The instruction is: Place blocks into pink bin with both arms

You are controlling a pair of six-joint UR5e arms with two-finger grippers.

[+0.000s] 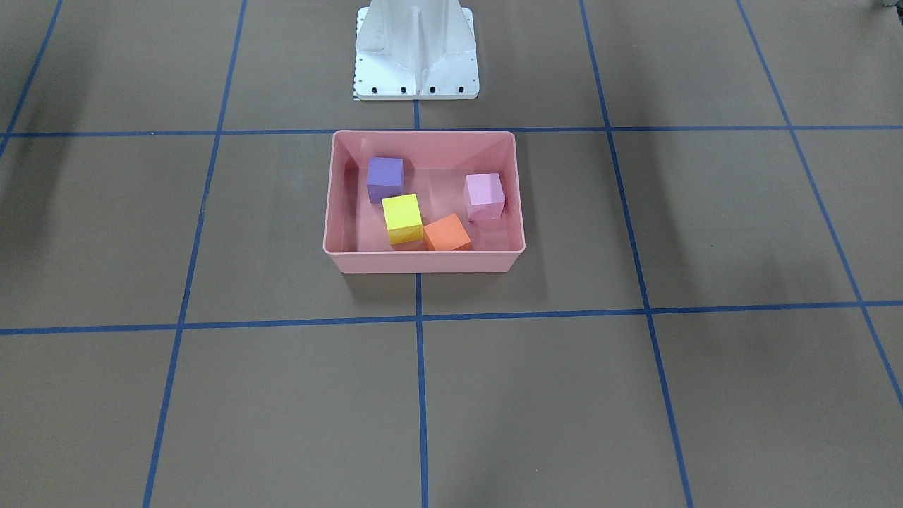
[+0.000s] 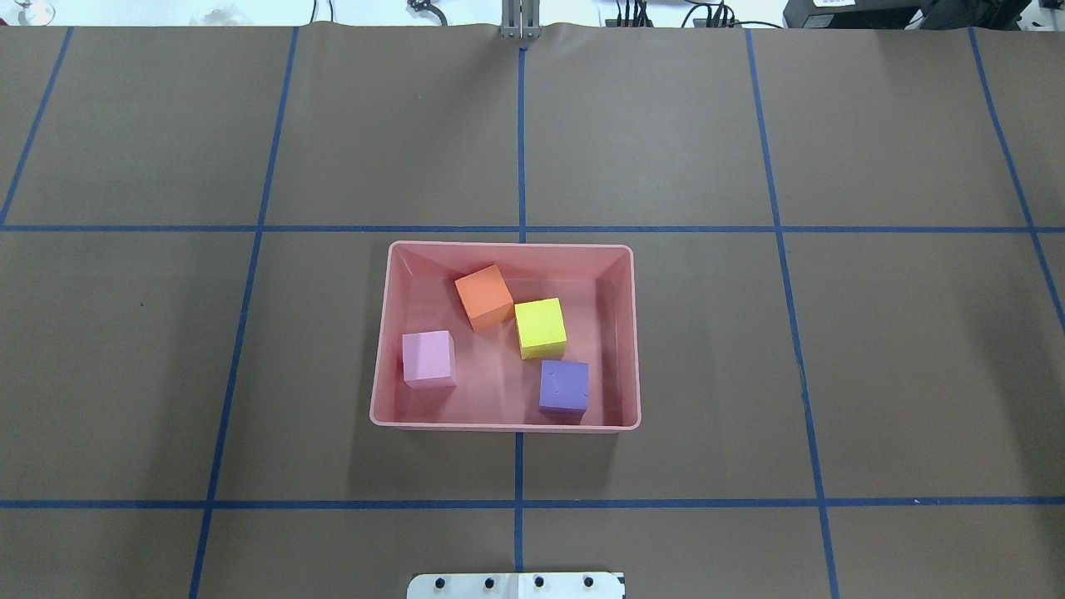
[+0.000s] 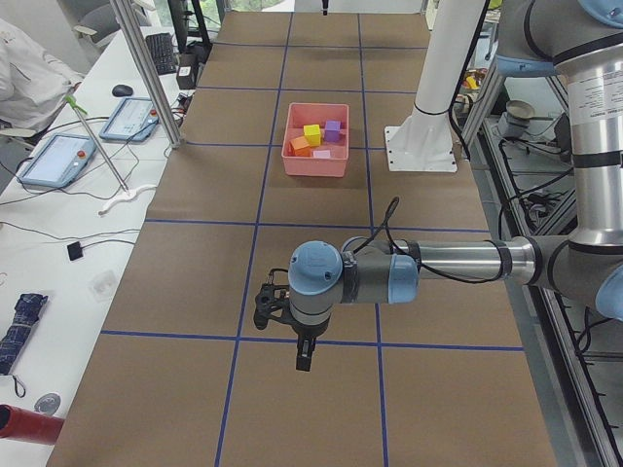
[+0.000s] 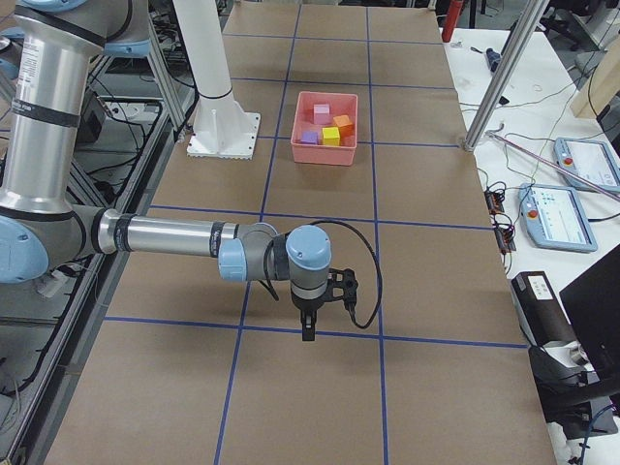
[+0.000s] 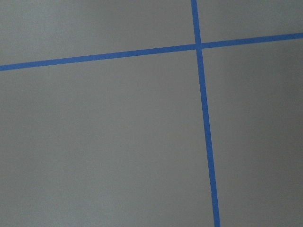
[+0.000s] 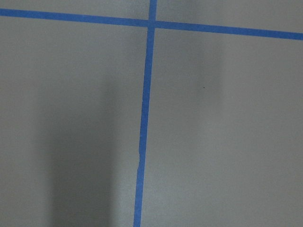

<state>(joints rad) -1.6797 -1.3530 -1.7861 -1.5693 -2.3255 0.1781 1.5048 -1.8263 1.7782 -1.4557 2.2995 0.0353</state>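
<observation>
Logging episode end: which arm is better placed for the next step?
Neither: the purple block, orange block, yellow block and pink block all sit inside the pink bin. The left gripper and right gripper both hang over the table, far from it.

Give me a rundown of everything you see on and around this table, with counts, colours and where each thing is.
Pink bin: one, salmon pink, table centre, in front of the base.
Blocks: four, orange, yellow, pale pink, purple, all inside the bin.
Table: one, brown with a blue tape grid.
White base: one, white, behind the bin.
Handheld screens: two, blue-edged, side desk.
Left arm: one, grey and light blue, over bare table.
Right arm: one, same colours, over bare table.
Left gripper, right gripper: black, far from the bin; open or shut unclear.
</observation>
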